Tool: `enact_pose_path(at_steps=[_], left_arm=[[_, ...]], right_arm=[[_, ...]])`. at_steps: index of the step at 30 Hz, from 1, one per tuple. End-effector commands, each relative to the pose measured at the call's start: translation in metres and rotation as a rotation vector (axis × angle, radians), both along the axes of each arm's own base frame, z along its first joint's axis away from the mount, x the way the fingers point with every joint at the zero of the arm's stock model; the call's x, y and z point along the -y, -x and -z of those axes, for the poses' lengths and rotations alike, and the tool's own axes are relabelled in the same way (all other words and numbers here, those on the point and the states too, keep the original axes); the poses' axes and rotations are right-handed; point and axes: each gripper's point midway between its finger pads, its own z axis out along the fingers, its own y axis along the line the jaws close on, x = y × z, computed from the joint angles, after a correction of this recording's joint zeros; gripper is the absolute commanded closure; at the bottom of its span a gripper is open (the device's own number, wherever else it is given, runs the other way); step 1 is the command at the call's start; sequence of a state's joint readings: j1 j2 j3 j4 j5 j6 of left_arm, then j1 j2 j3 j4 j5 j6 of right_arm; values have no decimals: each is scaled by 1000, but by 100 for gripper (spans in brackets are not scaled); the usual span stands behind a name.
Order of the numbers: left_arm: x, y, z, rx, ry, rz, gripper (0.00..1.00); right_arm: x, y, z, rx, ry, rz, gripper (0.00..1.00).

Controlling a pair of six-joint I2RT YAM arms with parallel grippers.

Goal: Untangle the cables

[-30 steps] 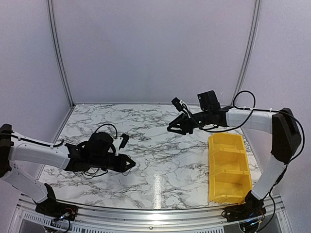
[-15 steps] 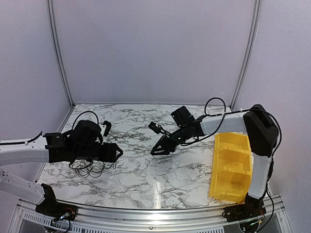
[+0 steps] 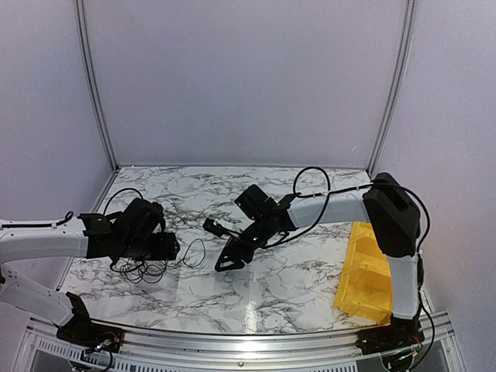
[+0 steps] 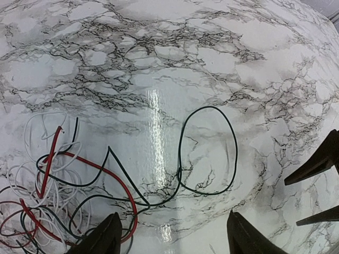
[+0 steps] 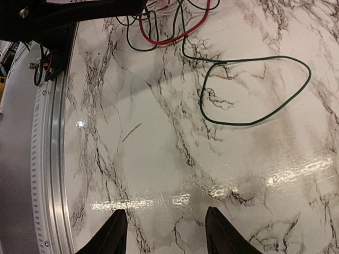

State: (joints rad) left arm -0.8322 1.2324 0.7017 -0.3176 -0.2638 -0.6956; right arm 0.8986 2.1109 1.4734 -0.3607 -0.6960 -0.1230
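Note:
The cables (image 3: 143,267) lie in a tangle of thin black, red and white wires on the marble table at the left. One dark loop (image 3: 194,252) sticks out to the right. In the left wrist view the tangle (image 4: 47,174) is at lower left and the loop (image 4: 236,153) lies ahead. My left gripper (image 3: 172,249) (image 4: 175,241) is open and empty, just above the tangle's edge. My right gripper (image 3: 225,262) (image 5: 167,235) is open and empty, low over bare marble just right of the loop (image 5: 238,124). The tangle (image 5: 175,38) lies beyond it.
A yellow bin (image 3: 364,271) stands at the right, partly behind the right arm. The table's metal front rail (image 5: 47,159) runs along the left of the right wrist view. The left arm (image 5: 63,16) crosses that view's top left.
My right arm has swung left and down from the table's back right to beside the loop. My left gripper has drawn back left over the tangle.

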Motion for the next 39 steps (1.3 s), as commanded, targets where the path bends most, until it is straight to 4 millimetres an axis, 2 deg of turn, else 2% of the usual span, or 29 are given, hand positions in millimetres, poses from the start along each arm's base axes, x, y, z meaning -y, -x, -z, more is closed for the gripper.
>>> enact_pose_path(at_steps=[1,5,7,12,19,26,31,33,35,37,39], left_arm=[[3,-6,-6,41,17,41,31],[15,-17,-2,39,25,72,42],[22,-23,3,28,19,99,44],[32,-41,27,-30,-43,137,46],[46,-64,60,-89,-105,171,47],[51,-86,81,-83,-159,164,61],[58,-98,88,-54,-147,187,76],[64,-100,89,-46,-127,215,90],[72,-100,85,-23,-82,235,98],[79,-100,68,39,-7,242,100],[78,-101,42,130,72,216,100]], right_arm=[[8,-8,-58,186,-39,45,49],[18,-12,-99,316,-75,46,49],[21,-14,-115,363,-84,40,49],[29,-17,-138,473,-96,19,49],[35,-29,-138,479,-96,60,49],[27,-43,-127,442,-88,117,49],[19,-50,-118,402,-85,149,49],[19,-53,-111,392,-71,156,50],[22,-59,-104,374,-57,182,50],[27,-68,-100,361,-48,219,51],[33,-75,-92,359,-27,253,51]])
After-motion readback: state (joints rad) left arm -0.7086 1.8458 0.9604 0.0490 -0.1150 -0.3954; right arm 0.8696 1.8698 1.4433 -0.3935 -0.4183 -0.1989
